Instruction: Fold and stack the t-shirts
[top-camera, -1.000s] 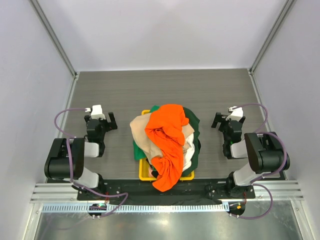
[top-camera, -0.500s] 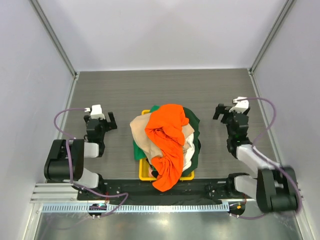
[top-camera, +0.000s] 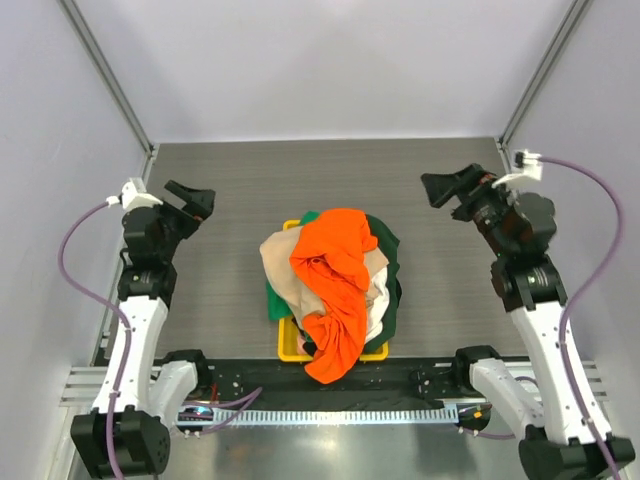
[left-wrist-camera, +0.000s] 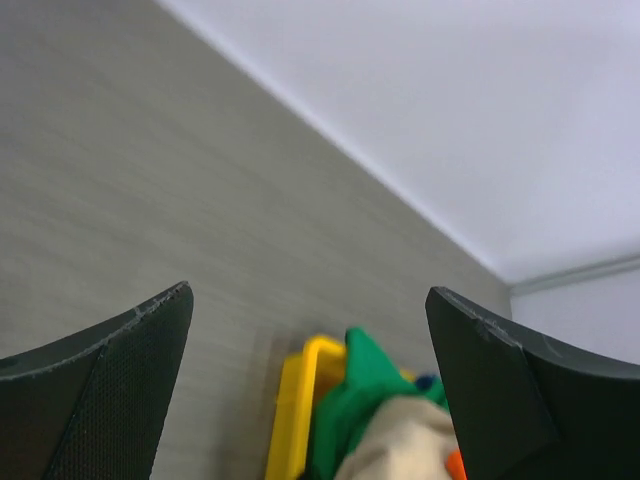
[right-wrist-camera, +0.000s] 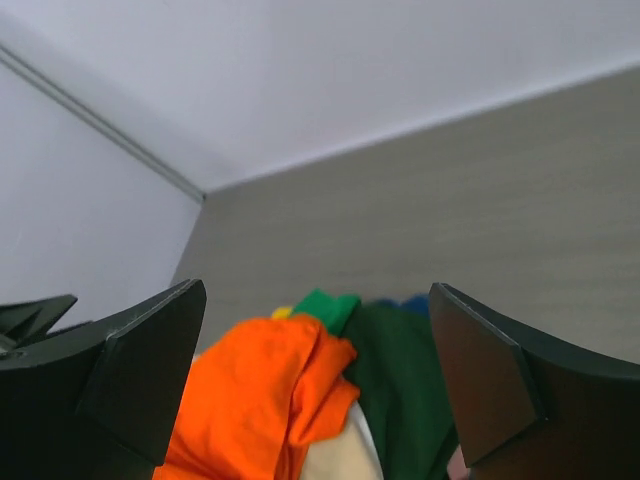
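The t-shirts lie unfolded in one heap in the middle of the near part of the counter (top-camera: 300, 180), piled over a yellow bin (top-camera: 289, 350) whose rim shows only at the far left corner and along the near edge. The orange t-shirt (top-camera: 335, 285) is on top, crumpled, and one end of it hangs over the bin's near edge. A beige t-shirt (top-camera: 280, 262) bulges out beneath it on the left, and a dark green t-shirt (top-camera: 388, 252) spills down the right side of the heap. A little white cloth (top-camera: 379, 303) shows between the orange and the dark green; whether it is a shirt cannot be told. The left fingers (top-camera: 192, 197) hang above the counter, left of the heap and slightly farther back, well apart from it and tilted toward it. The right fingers (top-camera: 447, 187) hang likewise on the right, also farther back than the heap. In each wrist view the two fingers stand spread wide with nothing between them, the heap showing low in the gap. No shirt is touched by either arm.
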